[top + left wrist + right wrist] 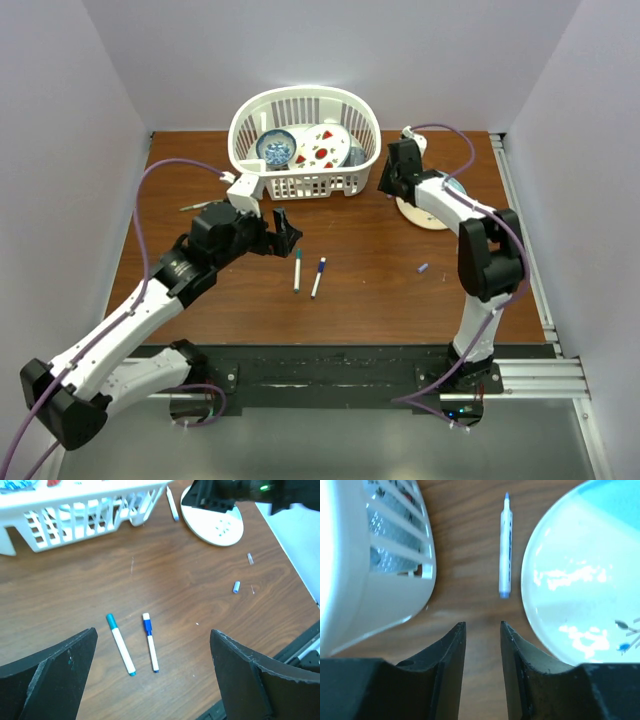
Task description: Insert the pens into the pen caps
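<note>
Two white pens lie side by side mid-table: one with a teal end [120,644] [297,270], one with a blue end [150,641] [318,277]. My left gripper [153,632] [285,232] hovers above them, wide open and empty. A third white pen with blue tips [505,547] [172,504] lies between the basket and the plate. My right gripper [483,625] [388,180] is just short of it, jaws a little apart and empty. A small blue pen cap [236,586] [423,268] and a smaller greyish one [250,558] lie loose to the right. A thin grey pen [195,206] lies far left.
A white slatted basket [300,185] [395,595] with dishes stands at the back centre. A white round plate [425,215] [570,580] [215,525] lies right of it, under the right arm. White walls close in the table on three sides.
</note>
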